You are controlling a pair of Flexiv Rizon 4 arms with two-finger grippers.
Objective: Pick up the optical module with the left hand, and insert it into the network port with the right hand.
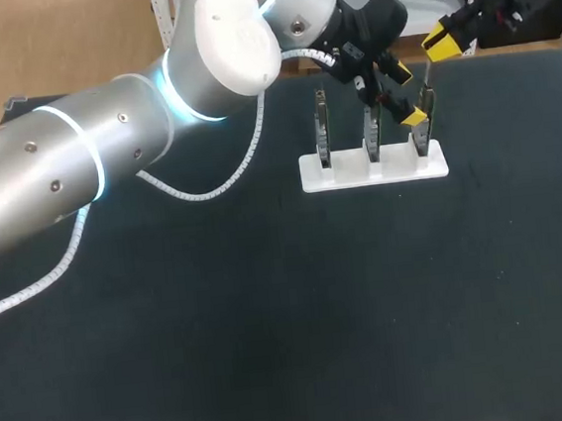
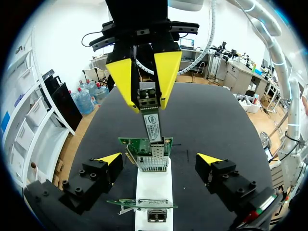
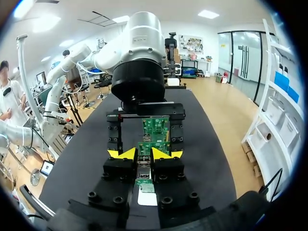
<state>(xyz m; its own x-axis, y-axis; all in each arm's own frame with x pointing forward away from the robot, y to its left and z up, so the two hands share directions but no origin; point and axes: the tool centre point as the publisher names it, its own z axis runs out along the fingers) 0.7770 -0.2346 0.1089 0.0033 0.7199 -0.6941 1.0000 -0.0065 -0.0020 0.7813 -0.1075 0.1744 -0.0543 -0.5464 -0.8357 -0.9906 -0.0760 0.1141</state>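
The optical module (image 2: 152, 124), a slim metal bar with a white label, is held by my right gripper (image 2: 144, 82), which is shut on its rear end. Its front tip meets the metal network port (image 2: 153, 153) on a green circuit board (image 2: 139, 142). In the right wrist view the module (image 3: 143, 166) sits between that gripper's (image 3: 144, 154) yellow tips, with the board (image 3: 155, 126) just ahead. My left gripper (image 2: 159, 161) is open, one finger on each side of this board, touching nothing. From above, the left gripper (image 1: 407, 94) straddles the rightmost board (image 1: 424, 122) and the right gripper (image 1: 441, 44) hangs behind it.
A white holder (image 1: 375, 170) stands on the black table and carries three upright boards in a row; the other two boards (image 1: 322, 127) (image 1: 373, 130) lie left of the one being worked on. My left arm's thick silver link (image 1: 77, 160) crosses the table's left half.
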